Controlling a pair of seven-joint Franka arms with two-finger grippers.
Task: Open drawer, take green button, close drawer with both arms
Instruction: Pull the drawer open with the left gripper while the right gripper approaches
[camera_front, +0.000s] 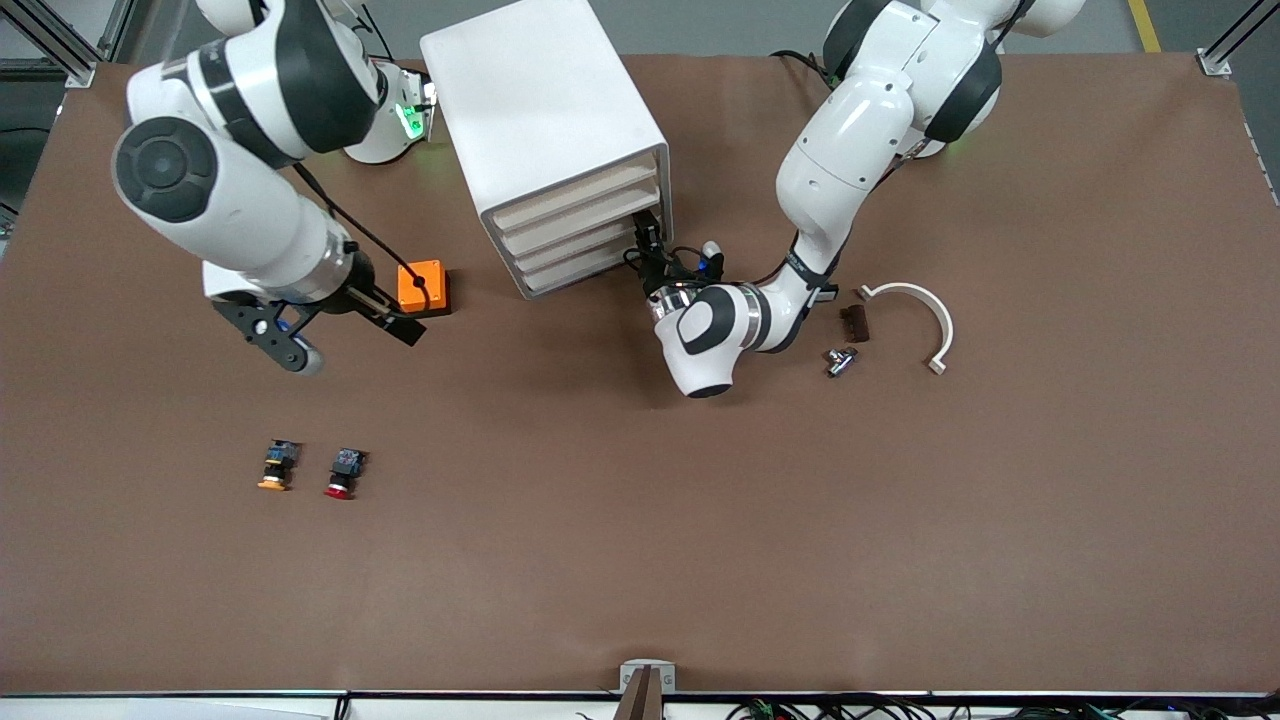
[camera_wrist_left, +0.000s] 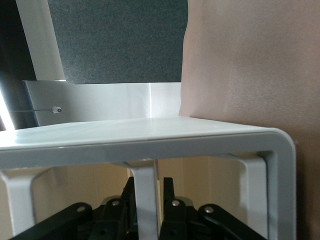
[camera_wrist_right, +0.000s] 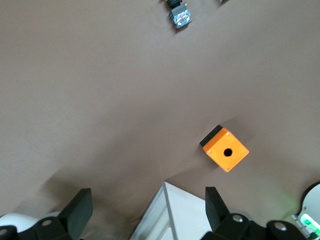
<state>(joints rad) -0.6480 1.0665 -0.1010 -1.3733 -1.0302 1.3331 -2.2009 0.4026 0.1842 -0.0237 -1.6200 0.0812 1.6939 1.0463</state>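
Note:
The white cabinet stands at the middle of the table near the robots' bases, all its drawers pushed in. My left gripper is at the end of a middle drawer toward the left arm. In the left wrist view its fingers straddle a white upright rib on the drawer front. One finger lies against the rib, the other a sliver off. The button is out of view. My right gripper hangs open and empty over the table beside the orange box.
An orange-capped button and a red-capped one lie near the front camera at the right arm's end. A brown block, a small metal part and a white curved piece lie toward the left arm's end.

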